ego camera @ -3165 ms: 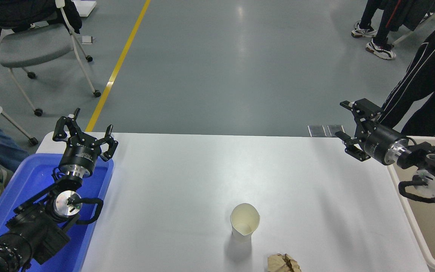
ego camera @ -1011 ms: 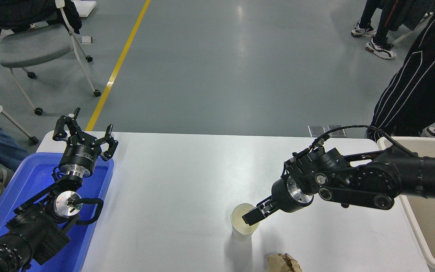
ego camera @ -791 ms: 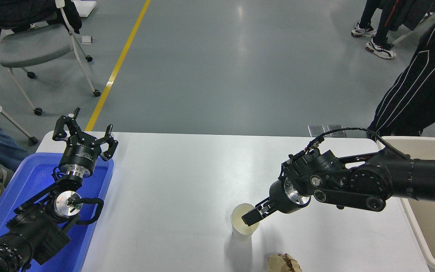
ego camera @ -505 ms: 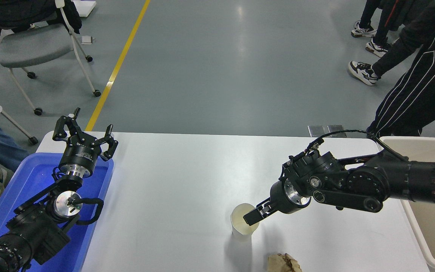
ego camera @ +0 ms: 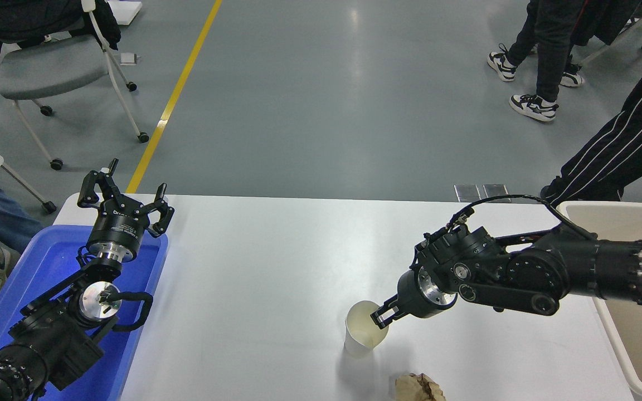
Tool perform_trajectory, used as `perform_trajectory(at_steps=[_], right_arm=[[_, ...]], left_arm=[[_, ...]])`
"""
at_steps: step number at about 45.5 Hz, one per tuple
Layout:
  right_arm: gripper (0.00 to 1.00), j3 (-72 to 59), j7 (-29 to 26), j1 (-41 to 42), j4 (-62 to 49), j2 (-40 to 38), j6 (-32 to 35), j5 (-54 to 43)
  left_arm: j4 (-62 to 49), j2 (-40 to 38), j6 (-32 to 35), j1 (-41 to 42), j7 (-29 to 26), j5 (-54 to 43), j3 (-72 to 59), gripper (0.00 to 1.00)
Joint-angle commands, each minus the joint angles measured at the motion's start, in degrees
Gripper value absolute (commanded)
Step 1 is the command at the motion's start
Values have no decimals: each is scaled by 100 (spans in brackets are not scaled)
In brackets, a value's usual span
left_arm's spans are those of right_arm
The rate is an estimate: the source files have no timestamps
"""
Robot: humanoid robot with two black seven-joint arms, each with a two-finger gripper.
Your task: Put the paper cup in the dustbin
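Note:
The paper cup [ego camera: 361,334] stands upright on the white table [ego camera: 254,267], front centre-right, its cream inside showing. My right gripper [ego camera: 380,318] reaches in from the right. Its fingers pinch the cup's right rim, one inside and one outside the wall. The beige dustbin [ego camera: 622,207] stands at the table's right edge, partly hidden behind my right arm. My left gripper [ego camera: 127,188] is open and parked over the blue tray at the lower left.
A crumpled brown paper ball [ego camera: 418,389] lies just in front of the cup, to its right. The blue tray [ego camera: 48,259] sits under the left arm. People's legs [ego camera: 616,150] are beyond the far right corner, and a wheeled chair [ego camera: 48,67] at the far left.
My right arm swung from the far right down to the cup and its fingers closed on the right rim. The cup has shifted slightly right. The people behind have walked about.

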Motion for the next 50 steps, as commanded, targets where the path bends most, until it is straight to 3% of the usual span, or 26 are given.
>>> perform_trajectory(at_steps=[1, 18, 34, 50], right_arm=[[0, -18, 7, 68, 13, 30, 14, 40], [0, -88, -2, 1105, 329, -427, 365, 523], [0, 228, -2, 2432, 1234, -1684, 1498, 690], [0, 333, -2, 3417, 1393, -1825, 2000, 919]], left_arm=[[-1, -1, 0, 0, 0, 0, 0, 100], [-1, -1, 0, 0, 0, 0, 0, 100], [-1, -1, 0, 0, 0, 0, 0, 100], [-1, -1, 0, 0, 0, 0, 0, 100]])
